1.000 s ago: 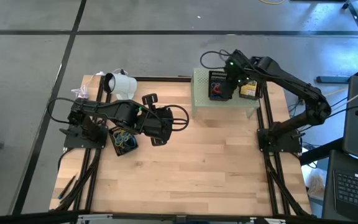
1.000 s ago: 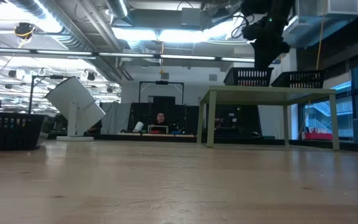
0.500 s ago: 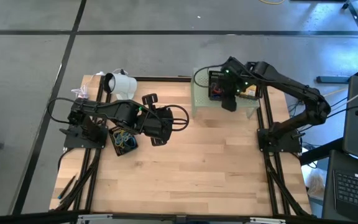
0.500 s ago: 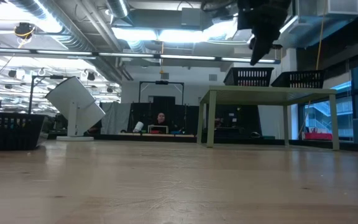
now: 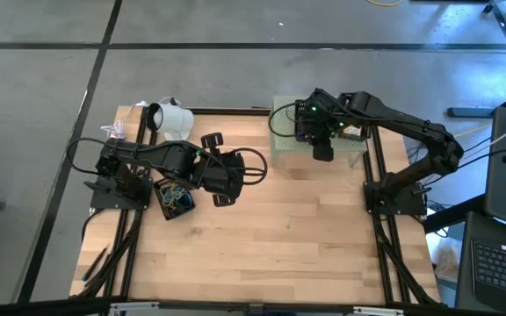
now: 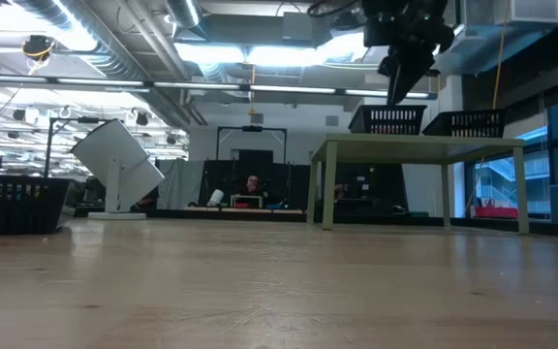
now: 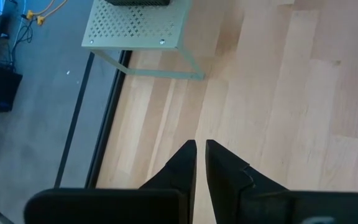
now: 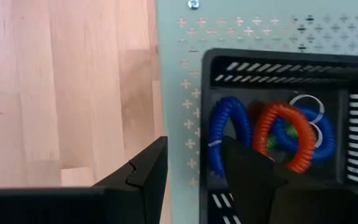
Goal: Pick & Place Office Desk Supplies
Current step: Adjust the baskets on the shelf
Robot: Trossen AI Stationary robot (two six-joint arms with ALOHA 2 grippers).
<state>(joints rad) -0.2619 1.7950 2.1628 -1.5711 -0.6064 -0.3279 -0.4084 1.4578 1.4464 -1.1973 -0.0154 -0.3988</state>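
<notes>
A black tray point(image 5: 304, 114) on the pale green perforated stand point(image 5: 288, 151) holds blue and red coiled bands point(image 8: 272, 134). A yellow packet point(image 5: 351, 132) lies beside it on the stand. A second black tray point(image 5: 174, 198) with coloured rubber bands sits on the table under my left arm. My right gripper point(image 8: 194, 146) is open and empty, hovering over the tray's near-left corner above the stand; it also shows in the high view point(image 5: 321, 147) and the low view point(image 6: 397, 89). My left gripper point(image 7: 200, 144) is shut and empty above the bare table at centre left point(image 5: 235, 175).
A white cup-like object point(image 5: 170, 118) lies at the far left corner. The stand's legs point(image 6: 325, 189) rest on the table at the far right. Bare wood point(image 5: 297, 237) spans the middle and near side. A person sits far behind the table point(image 6: 251, 184).
My right gripper has drawn back from over the middle of the black tray toward the stand's near edge and a little toward the table's left, tipping as it went. The tray and its bands have stayed in place.
</notes>
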